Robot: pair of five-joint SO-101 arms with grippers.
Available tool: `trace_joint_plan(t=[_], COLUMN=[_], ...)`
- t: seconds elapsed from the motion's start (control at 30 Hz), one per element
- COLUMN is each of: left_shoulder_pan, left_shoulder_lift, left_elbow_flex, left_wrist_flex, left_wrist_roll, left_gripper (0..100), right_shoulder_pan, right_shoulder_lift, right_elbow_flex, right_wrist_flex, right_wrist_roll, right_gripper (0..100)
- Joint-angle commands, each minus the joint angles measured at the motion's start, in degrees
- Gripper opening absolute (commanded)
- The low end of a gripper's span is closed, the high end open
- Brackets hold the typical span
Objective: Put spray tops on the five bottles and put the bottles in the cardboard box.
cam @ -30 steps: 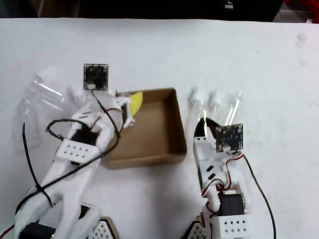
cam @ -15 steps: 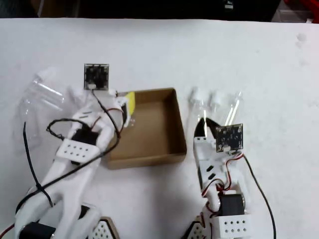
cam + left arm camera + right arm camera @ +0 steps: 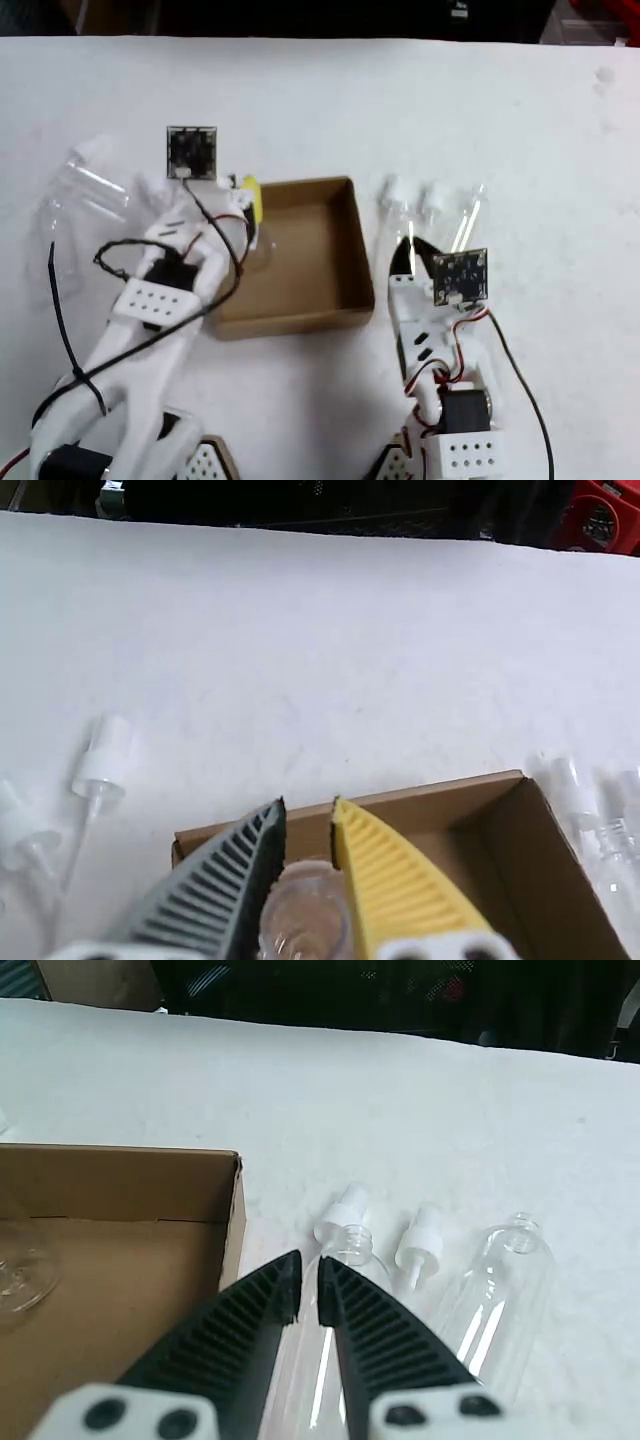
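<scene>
The white surface (image 3: 420, 100) looks matt and faintly grainy. The open brown cardboard box (image 3: 357, 240) is dull, rough paperboard with raw cut edges. At lower right of the right wrist view, the clear plastic bottles (image 3: 500, 1290) are smooth and glossy with bright streaks. The white plastic spray tops (image 3: 420, 1240) beside them look smooth. The left gripper (image 3: 308, 810) has ribbed matt plastic jaws, grey and yellow, with a see-through glossy bottle (image 3: 300, 920) between them. The right gripper (image 3: 308, 1265) has ribbed black plastic jaws.

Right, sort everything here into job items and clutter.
Job: brown cardboard box; clear plastic bottle in the left gripper; other clear plastic bottles on the white table; white plastic spray tops.
Lying about: red object beyond the table's far edge.
</scene>
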Motion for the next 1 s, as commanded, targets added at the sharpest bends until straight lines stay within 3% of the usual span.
trace_joint_plan(t=[0.0,0.07,0.23,0.53,0.8,0.97], left_shoulder_pan=[-0.40,-0.66,-1.89,-3.38,-3.65,-3.30], left_shoulder_lift=[-0.22,-0.31,-0.04,0.66,13.67,13.93], left_elbow_flex=[-2.99,-3.08,-2.55,-2.46,-5.80,-5.80], left_wrist_flex=[-1.76,-3.16,-6.86,-6.77,-9.67,-9.93], left_wrist_roll=[0.26,0.09,-8.62,-9.05,-9.05,-9.05], left_gripper=[6,6,6,6,6,6], right_shoulder_pan=[-0.22,-0.22,-0.22,-0.22,-0.22,-0.22], right_shoulder_lift=[0.13,0.13,0.13,0.13,0.13,0.13], right_elbow_flex=[0.53,0.53,0.53,0.53,0.53,0.53], right_wrist_flex=[0.22,0.22,0.22,0.22,0.22,0.22], right_wrist_roll=[-0.44,-0.44,-0.44,-0.44,-0.44,-0.44], right_gripper=[1.9,1.9,1.9,1.9,1.9,1.9])
